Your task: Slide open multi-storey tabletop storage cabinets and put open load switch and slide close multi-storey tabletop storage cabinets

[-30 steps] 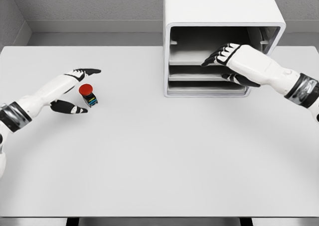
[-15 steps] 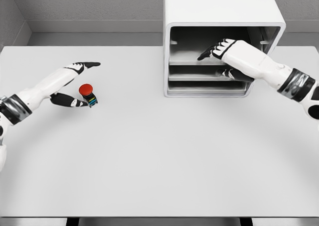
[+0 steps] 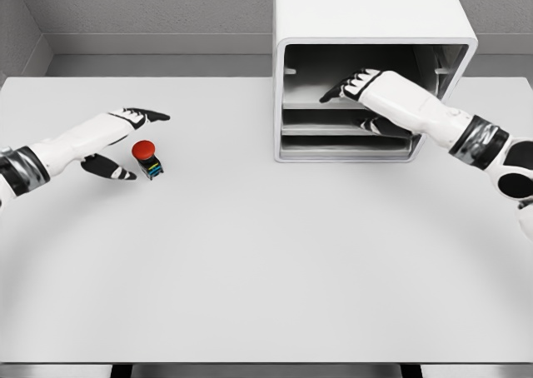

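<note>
White storage cabinet (image 3: pixel 366 28) at the bench (image 3: pixel 266 253) back edge, right of centre, front open on stacked shelves. Right hand (image 3: pixel 360 87) reaching inside over the upper shelf (image 3: pixel 312 103), fingers extended flat, thumb below near the middle shelf, gripping nothing. Load switch (image 3: pixel 147 158), red cap on a dark body, upright on the bench at left. Left hand (image 3: pixel 117 141) spread just beside it, fingers behind, thumb in front-left, apart from it.
</note>
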